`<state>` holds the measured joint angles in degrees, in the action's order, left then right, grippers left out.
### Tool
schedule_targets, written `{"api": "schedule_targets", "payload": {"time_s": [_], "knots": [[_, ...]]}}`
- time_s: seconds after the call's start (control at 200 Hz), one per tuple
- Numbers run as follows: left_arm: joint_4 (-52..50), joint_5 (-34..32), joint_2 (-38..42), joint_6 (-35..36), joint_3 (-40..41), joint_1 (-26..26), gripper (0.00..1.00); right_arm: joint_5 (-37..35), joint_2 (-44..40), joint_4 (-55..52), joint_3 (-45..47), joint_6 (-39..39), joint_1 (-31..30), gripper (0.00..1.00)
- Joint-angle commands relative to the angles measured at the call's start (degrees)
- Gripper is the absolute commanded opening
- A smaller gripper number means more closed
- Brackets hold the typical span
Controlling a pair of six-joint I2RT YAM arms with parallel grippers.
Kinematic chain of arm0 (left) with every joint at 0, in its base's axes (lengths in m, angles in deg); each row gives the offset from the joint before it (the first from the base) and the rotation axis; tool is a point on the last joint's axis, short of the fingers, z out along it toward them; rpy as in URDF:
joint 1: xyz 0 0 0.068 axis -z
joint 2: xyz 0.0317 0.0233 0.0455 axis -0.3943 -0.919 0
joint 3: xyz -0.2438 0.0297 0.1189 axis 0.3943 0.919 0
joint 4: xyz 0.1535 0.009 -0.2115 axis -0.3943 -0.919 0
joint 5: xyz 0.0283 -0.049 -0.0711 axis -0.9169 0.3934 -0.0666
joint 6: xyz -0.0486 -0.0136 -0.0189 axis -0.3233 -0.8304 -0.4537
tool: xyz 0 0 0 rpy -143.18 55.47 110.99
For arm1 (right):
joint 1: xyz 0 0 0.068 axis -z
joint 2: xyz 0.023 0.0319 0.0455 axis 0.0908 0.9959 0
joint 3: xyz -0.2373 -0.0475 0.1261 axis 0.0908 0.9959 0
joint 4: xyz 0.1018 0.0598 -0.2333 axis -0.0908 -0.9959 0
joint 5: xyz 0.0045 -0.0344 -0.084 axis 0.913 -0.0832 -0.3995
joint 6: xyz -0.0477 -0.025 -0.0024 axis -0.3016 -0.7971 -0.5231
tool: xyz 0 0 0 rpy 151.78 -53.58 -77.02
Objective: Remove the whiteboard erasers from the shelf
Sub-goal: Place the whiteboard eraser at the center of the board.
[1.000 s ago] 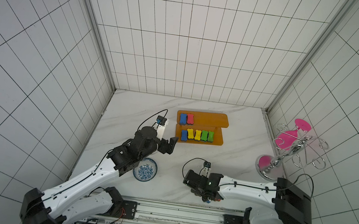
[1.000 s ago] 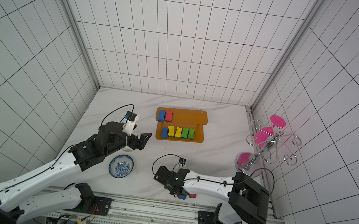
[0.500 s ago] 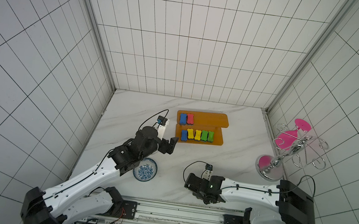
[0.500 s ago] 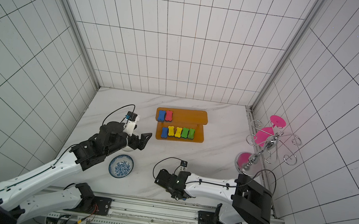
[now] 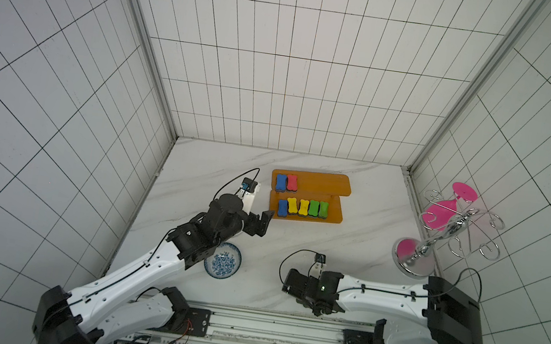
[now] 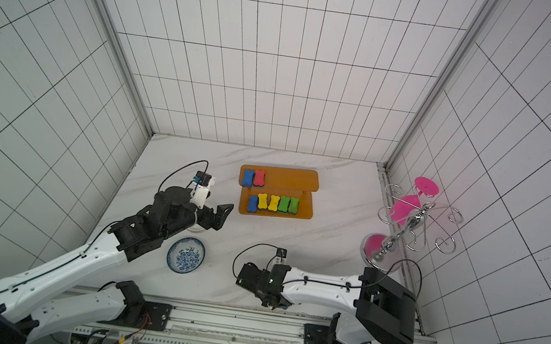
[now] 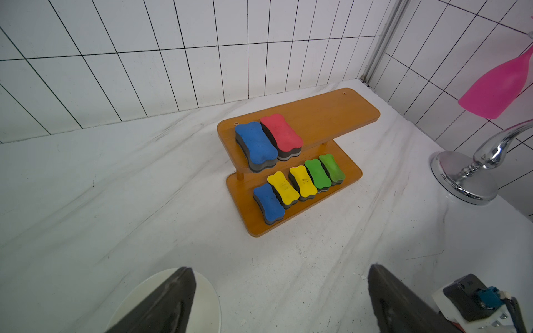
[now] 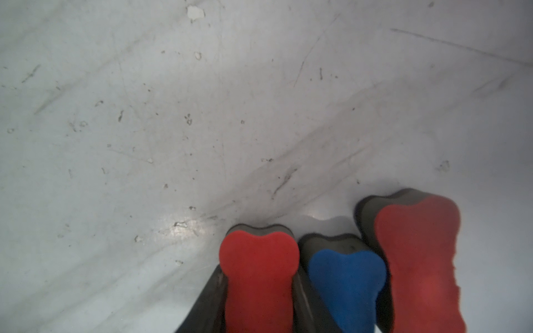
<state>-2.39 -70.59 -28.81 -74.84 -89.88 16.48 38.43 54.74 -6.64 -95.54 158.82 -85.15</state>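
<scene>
Three erasers lie side by side on the bench [image 5: 346,256] close to its front edge, under the right arm: a red eraser [image 8: 258,256], a blue eraser [image 8: 344,276] and a second red eraser [image 8: 418,259]. The right gripper [image 8: 258,288] straddles the first of them, with a dark finger [image 8: 212,299] along each long side. Whether the fingers press it or stand just off it cannot be told.

Two bowls sit toward the front left corner. One patterned bowl [image 5: 222,264] is by the left arm. One white bowl [image 7: 206,299] is partly under the left gripper [image 7: 279,268], whose fingers are spread wide with nothing between them.

Beyond the left gripper a strip of bare bench runs up to the shelf [image 7: 340,112], which stands near the middle of the back edge. Seven erasers are on the shelf. The lower row [image 7: 301,183] has five on the lower board: one blue, two yellow, two green. The upper pair [image 7: 259,145] has two on the upper board, blue and red. Both groups crowd the left end, so the right end of each board is bare.

One chrome rack [image 5: 413,263] with pink glasses stands at the right edge. The bench is open between the rack and the shelf, from the shelf to the left edge, and in a narrow band along the back edge.
</scene>
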Motion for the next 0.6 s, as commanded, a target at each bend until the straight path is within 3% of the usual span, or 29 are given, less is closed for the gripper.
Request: {"api": "schedule_targets", "payload": {"time_s": [0.0, 0.225, 0.6], "knots": [[0.9, -0.7, 0.2, 0.8, -0.1, 0.3, 0.97, -1.5, 0.6, -2.5, -1.4, -0.2, -0.6, 0.39], [0.9, -0.8, 0.2, 0.9, -0.3, 0.3, 0.97, -1.9, 1.3, -2.9, -2.9, -1.5, -0.9, 0.47], [1.2, 0.1, -0.1, 0.1, -0.9, 0.3, 0.97, -6.5, 1.6, -9.1, -7.4, -3.5, -2.5, 0.47]]}}
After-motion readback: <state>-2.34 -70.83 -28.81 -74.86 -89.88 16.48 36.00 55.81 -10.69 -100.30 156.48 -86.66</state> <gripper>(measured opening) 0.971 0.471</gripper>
